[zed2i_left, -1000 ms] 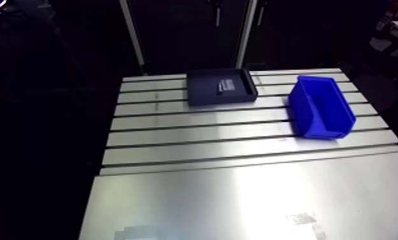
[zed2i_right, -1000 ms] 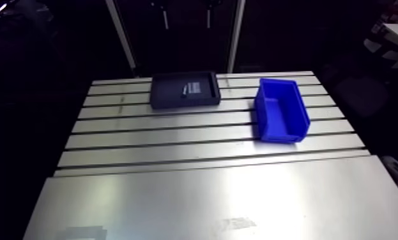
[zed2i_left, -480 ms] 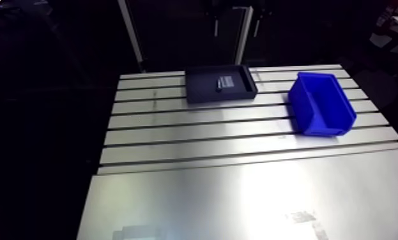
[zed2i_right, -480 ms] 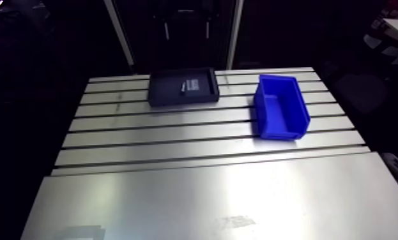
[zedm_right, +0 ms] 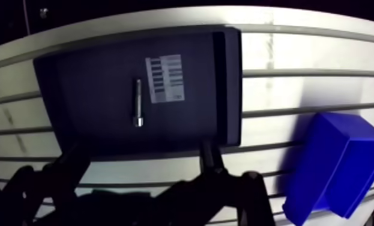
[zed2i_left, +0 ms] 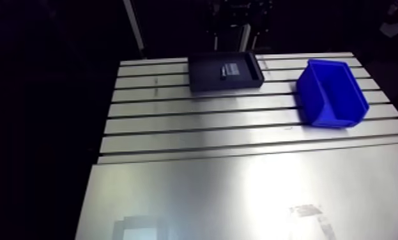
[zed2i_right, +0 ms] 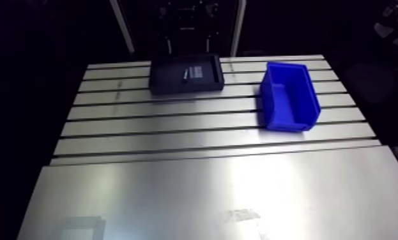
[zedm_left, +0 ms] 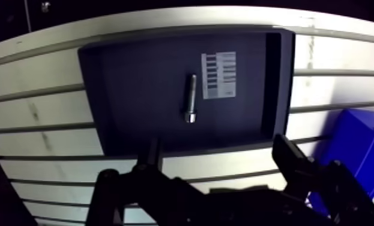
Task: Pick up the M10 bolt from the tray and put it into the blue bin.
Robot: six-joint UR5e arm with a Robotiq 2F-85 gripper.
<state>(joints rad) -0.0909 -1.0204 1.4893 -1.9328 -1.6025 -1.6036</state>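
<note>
At the upper middle of the arm view, the tray holds the M10 bolt. It lies just ahead of the empty, wide-spread pincer, with its long axis pointing away and its head nearest.

You see on the desk a dark tray holding the bolt, and the blue bin apart from it.

The slotted aluminium table is filling the arm view, its smooth plate occupying the lower half. A dark tray is sitting on the slots at upper centre, and the blue bin is resting at upper right, apart from the tray.
</note>
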